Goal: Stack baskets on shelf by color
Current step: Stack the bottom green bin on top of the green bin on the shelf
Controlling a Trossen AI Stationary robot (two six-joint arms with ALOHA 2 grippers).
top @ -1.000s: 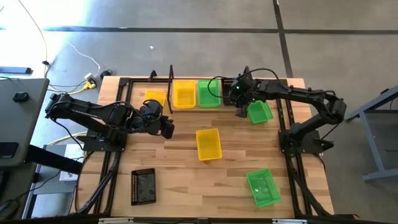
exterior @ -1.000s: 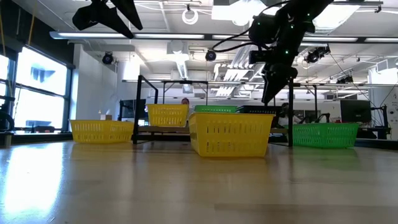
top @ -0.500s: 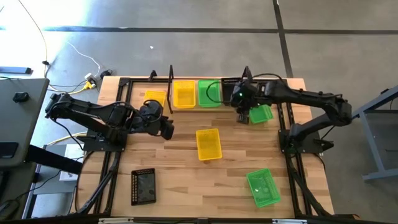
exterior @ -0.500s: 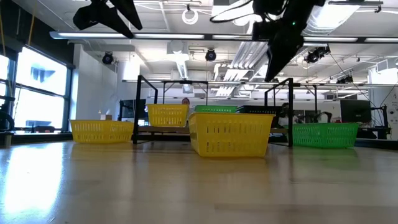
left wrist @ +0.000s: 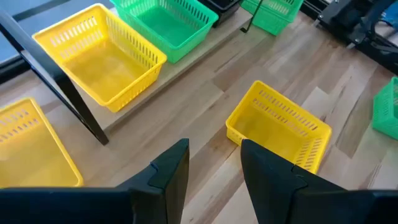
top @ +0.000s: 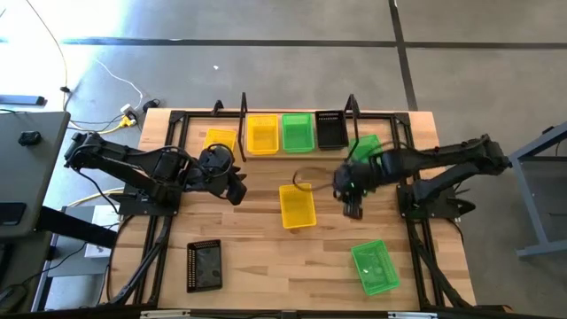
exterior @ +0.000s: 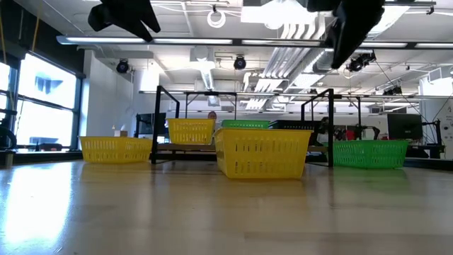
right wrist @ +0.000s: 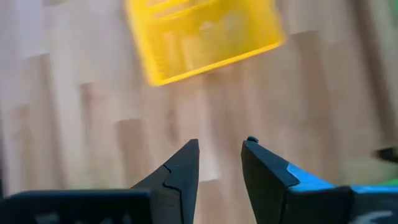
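Right gripper (top: 353, 210): in your high view it hangs empty, fingers apart, over bare table (top: 257, 266) just right of the loose yellow basket (top: 297, 206). Left gripper (top: 237, 189) waits at left of centre, jaws parted, holding nothing. You can count 3 yellow mesh baskets, 3 green, 2 black, all rectangular plastic. On the light-wood shelf (top: 283, 152) sit 1 yellow (top: 262, 135), 1 green (top: 298, 132) and 1 black basket (top: 330, 129); 1 yellow (top: 221, 139) lies left of it, 1 green (top: 364, 147) right of it, 1 green (top: 375, 267) near the front edge.

Low view: you see slotted basket walls and 2 thin black shelf frames (exterior: 161, 124).

Left wrist view: 3 yellow, 3 green on shelf and planks.

Right wrist view: 2 dark fingers (right wrist: 181, 171) parted above wood grain; 1 yellow basket beyond.
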